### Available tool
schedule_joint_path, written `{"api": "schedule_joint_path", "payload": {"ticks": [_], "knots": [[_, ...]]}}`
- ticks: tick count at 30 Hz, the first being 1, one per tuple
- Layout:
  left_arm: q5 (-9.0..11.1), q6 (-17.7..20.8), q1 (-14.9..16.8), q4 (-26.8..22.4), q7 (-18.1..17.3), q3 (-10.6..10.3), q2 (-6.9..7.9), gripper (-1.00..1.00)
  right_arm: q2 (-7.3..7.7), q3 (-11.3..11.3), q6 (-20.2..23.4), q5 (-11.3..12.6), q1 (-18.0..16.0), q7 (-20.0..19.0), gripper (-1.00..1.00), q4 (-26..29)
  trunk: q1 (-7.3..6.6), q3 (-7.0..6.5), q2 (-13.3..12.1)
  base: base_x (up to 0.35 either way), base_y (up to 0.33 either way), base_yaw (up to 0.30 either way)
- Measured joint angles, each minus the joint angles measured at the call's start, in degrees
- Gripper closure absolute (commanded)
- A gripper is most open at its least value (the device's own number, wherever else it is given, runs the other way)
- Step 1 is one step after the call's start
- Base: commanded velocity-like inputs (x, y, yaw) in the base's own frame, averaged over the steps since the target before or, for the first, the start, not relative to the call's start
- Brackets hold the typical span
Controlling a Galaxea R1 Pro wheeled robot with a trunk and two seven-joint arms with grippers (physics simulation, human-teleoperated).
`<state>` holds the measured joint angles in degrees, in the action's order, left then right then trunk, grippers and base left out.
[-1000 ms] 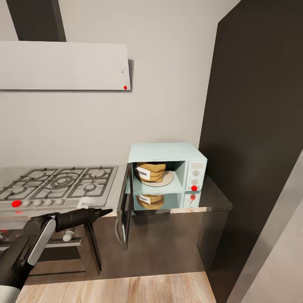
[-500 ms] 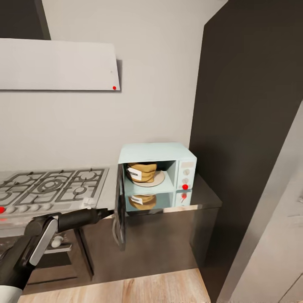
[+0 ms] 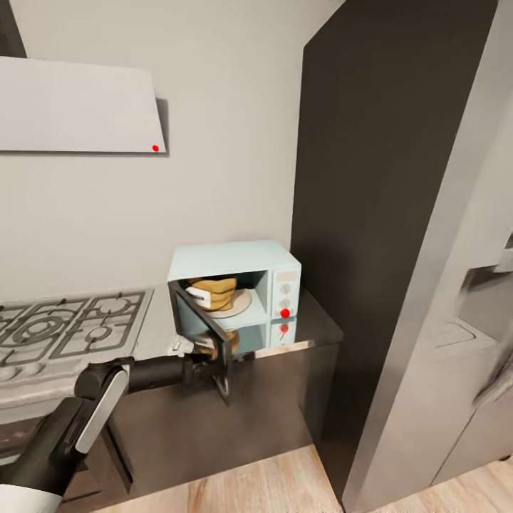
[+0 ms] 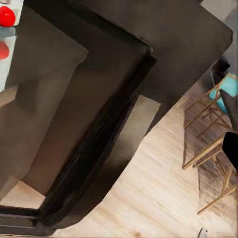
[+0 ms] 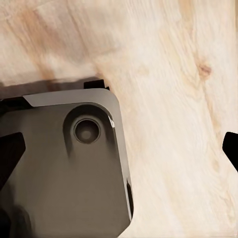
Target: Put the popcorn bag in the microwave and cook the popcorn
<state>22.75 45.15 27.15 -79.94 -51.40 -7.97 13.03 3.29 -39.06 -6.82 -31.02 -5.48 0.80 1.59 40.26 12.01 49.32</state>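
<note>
Inside microwave (image 3: 239, 281): popcorn bag (image 3: 211, 293) upright; left hand (image 3: 203, 368) at door, grip unclear.

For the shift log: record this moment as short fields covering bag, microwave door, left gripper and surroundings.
popcorn bag: inside the microwave, on its pale plate
microwave door: partly open, swung out toward the robot
left gripper: at the door's outer edge; jaw state unclear
countertop: carries the microwave, mirrors it
gas hob: beside the microwave
</note>
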Motion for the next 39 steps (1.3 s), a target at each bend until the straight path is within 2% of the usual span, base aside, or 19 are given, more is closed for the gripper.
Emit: {"api": "schedule_joint_path", "payload": {"ticks": [4, 7, 8, 12, 13, 16, 19, 20, 23, 26, 27, 29, 32, 36, 39], "knots": [[-0.03, -0.03, 0.0, 0.0, 3.16, 0.05, -0.1, -1.0, -0.03, 0.0, 0.0, 0.0, 0.0, 0.0, -1.0, 0.0, 0.0, 0.0, 0.0, 0.0, 0.0, -0.264], [0.12, -0.04, 0.0, -0.06, 8.36, 0.05, -0.35, -1.0, 0.01, 0.0, 0.0, 0.0, 0.0, 0.0, -1.0, 0.0, 0.0, 0.0, 0.0, 0.0, 0.0, -0.264], [0.07, -0.05, 0.0, -0.09, 10.83, 0.14, -0.89, -1.0, 0.03, 0.0, 0.0, 0.0, 0.0, 0.02, -1.0, 0.0, 0.0, 0.0, 0.0, 0.0, 0.0, -0.264], [0.01, -0.09, 0.01, -0.15, 16.51, 0.15, -1.48, -1.0, 0.03, 0.0, 0.0, 0.0, 0.0, 0.01, -1.0, 0.0, 0.0, 0.0, 0.0, 0.0, 0.0, -0.263], [0.02, -0.09, 0.0, -0.16, 19.43, 0.12, -2.04, -1.0, 0.03, 0.0, 0.0, 0.0, 0.0, 0.01, -1.0, 0.0, 0.0, 0.0, 0.0, 0.0, 0.0, -0.252], [-0.05, -0.1, -0.01, -0.19, 22.08, 0.07, -2.87, -1.0, 0.03, 0.0, 0.0, 0.0, 0.0, 0.0, -1.0, 0.0, 0.0, 0.0, 0.0, 0.0, 0.0, -0.161], [0.17, -0.01, 0.01, -0.26, 25.89, -0.05, -4.68, -1.0, 0.11, 0.0, 0.01, 0.0, -0.01, 0.0, -1.0, -0.01, 0.0, 0.0, 0.0, 0.0, 0.0, -0.026], [0.25, 0.03, 0.01, -0.27, 29.05, -0.11, -6.11, -1.0, 0.12, -0.01, 0.01, 0.0, -0.01, 0.0, -1.0, -0.01, 0.0, 0.0, 0.0, 0.0, 0.0, -0.006], [0.37, 0.06, 0.0, -0.39, 34.72, -0.17, -8.0, -1.0, 0.12, 0.0, 0.01, 0.0, -0.01, 0.0, -1.0, -0.01, 0.0, 0.0, 0.0, 0.0, 0.0, -0.001], [0.43, 0.07, -0.01, -2.04, 40.01, -0.11, -8.5, -1.0, 0.12, 0.0, 0.01, 0.0, -0.01, 0.0, -1.0, -0.01, 0.0, 0.0, 0.0, 0.0, 0.0, 0.0], [1.27, 0.17, -0.01, -2.31, 41.09, -0.16, -8.54, -1.0, 0.12, 0.0, 0.01, 0.0, -0.01, 0.0, -1.0, -0.01, 0.0, 0.0, 0.0, 0.0, 0.0, 0.0], [2.82, 0.14, -0.02, -3.14, 45.04, -1.57, -8.62, -1.0, 0.12, -0.01, 0.03, 0.0, -0.01, 0.0, -1.0, -0.01, 0.0, 0.0, 0.01, 0.0, 0.0, 0.0], [2.18, 0.16, -0.02, -4.3, 47.88, -3.12, -8.59, -1.0, 0.12, 0.0, 0.05, 0.0, -0.01, 0.0, -1.0, -0.01, 0.0, 0.0, 0.0, 0.0, 0.0, 0.0], [2.4, 0.6, -0.03, -4.62, 48.18, -3.25, -8.58, -1.0, 0.12, -0.01, 0.06, 0.0, -0.01, 0.0, -1.0, -0.01, -0.01, 0.01, 0.0, 0.072, 0.0, 0.0], [2.73, 0.41, -0.03, -4.67, 48.15, -4.17, -8.58, -1.0, 0.12, -0.01, 0.02, 0.01, -0.01, 0.0, -1.0, -0.01, -0.03, 0.01, 0.01, 0.271, 0.0, 0.0]]}}
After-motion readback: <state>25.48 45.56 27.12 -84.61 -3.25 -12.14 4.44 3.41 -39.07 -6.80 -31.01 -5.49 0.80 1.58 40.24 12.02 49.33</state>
